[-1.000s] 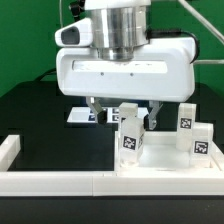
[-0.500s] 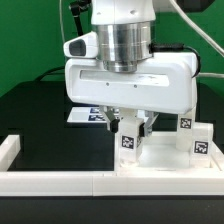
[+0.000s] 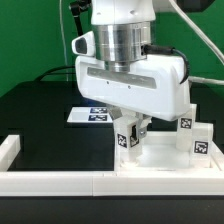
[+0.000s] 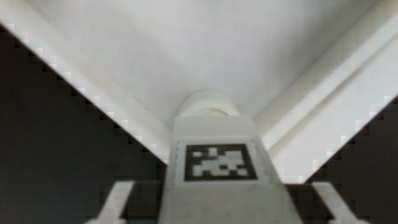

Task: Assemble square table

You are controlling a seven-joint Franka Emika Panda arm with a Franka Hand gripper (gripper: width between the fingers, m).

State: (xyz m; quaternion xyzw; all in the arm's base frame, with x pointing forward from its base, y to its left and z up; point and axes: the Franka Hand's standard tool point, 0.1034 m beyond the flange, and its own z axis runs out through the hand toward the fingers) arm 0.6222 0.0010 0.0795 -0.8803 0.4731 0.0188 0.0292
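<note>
In the exterior view my gripper (image 3: 130, 128) is shut on a short white leg (image 3: 127, 141) that stands upright with its black-and-white tag facing the camera. The leg rests on the near left part of the white square table slab (image 3: 165, 152). Two more tagged legs (image 3: 186, 115) (image 3: 200, 146) stand on the slab at the exterior view's right. In the wrist view the gripper (image 4: 217, 205) has the leg (image 4: 215, 125) between its fingers (image 4: 123, 203), and the white slab (image 4: 205, 50) lies beyond it. Little of the slab is hidden by the hand.
A long low white border rail (image 3: 90, 181) runs along the front, with a raised end (image 3: 8, 149) at the exterior view's left. The marker board (image 3: 92, 113) lies flat on the black table behind the hand.
The hand has turned about its upright axis over the leg and shifted slightly to the exterior view's right. The leg stays on the slab in the same spot.
</note>
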